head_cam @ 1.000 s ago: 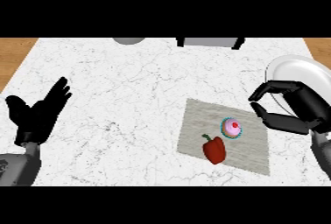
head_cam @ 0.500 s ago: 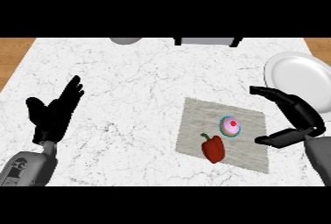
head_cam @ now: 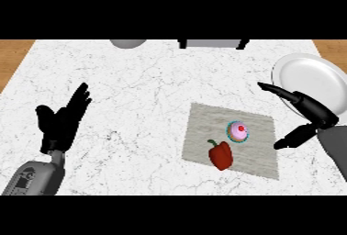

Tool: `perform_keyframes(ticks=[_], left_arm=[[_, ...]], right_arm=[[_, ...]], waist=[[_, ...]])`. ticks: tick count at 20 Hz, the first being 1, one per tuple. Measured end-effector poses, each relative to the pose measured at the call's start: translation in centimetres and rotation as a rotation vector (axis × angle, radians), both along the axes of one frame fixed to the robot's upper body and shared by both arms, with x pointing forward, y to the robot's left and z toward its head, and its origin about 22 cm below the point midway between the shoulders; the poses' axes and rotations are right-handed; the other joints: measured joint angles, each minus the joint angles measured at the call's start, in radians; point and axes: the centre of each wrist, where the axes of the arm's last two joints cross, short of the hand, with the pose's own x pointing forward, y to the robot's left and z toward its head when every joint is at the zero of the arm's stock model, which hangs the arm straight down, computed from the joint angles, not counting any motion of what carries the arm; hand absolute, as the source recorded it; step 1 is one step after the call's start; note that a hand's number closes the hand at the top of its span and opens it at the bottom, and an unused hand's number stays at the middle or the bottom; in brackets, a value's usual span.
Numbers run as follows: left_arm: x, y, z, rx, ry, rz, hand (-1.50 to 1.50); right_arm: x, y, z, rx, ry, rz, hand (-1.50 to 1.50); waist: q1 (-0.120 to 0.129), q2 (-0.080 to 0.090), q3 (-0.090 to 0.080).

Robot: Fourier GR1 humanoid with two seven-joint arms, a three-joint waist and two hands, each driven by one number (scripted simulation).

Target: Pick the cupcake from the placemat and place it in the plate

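A pink-frosted cupcake (head_cam: 237, 131) is seen standing on a grey placemat (head_cam: 257, 158) laid on the white marble surface (head_cam: 149, 92), with a red bell pepper (head_cam: 220, 155) just beside it on the same mat. A white plate (head_cam: 308, 78) is set at the surface's right edge, apart from the placemat. The right hand (head_cam: 308, 114) is held spread open beside the mat's right edge, nothing gripped. The left hand (head_cam: 61, 121) is shown at the left, fingers straight and raised, holding nothing.

White veined marble counter (head_cam: 136, 82), grey cloth-like matt placemat (head_cam: 257, 156), smooth glossy white plate (head_cam: 308, 75).
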Motion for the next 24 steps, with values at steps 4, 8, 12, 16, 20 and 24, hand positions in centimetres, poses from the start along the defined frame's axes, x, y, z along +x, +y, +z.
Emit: perform_keyframes(ticks=[4, 8, 12, 16, 20, 24], left_arm=[[-0.1, 1.2, 0.6, 0.0, -0.002, 0.012, 0.0], [0.1, 1.0, 0.6, -0.002, 0.001, 0.022, 0.0], [-0.4, 1.5, 0.6, 0.0, 0.002, 0.026, 0.0], [-0.3, 0.6, 0.7, 0.002, -0.006, 0.021, 0.0], [-0.5, 0.8, 0.5, 0.005, 0.0, 0.025, 0.0], [-0.3, 0.8, 0.8, 0.002, -0.002, 0.024, 0.0]], right_arm=[[1.1, 0.8, 0.8, -0.094, 0.01, 0.042, -1.5], [1.6, 2.0, 1.7, -0.204, 0.031, 0.101, -1.5], [1.5, 3.5, 1.9, -0.311, 0.015, 0.135, -1.5], [1.3, 4.4, 1.5, -0.4, 0.016, 0.149, -1.5], [1.7, 5.6, 2.0, -0.485, 0.022, 0.172, -1.5], [1.8, 7.5, 1.6, -0.543, 0.039, 0.193, -1.5]], waist=[[-0.005, -0.003, -0.001], [-0.012, -0.004, -0.001], [-0.015, -0.006, -0.001], [-0.017, -0.006, -0.001], [-0.017, -0.006, -0.001], [-0.017, -0.006, -0.001]])
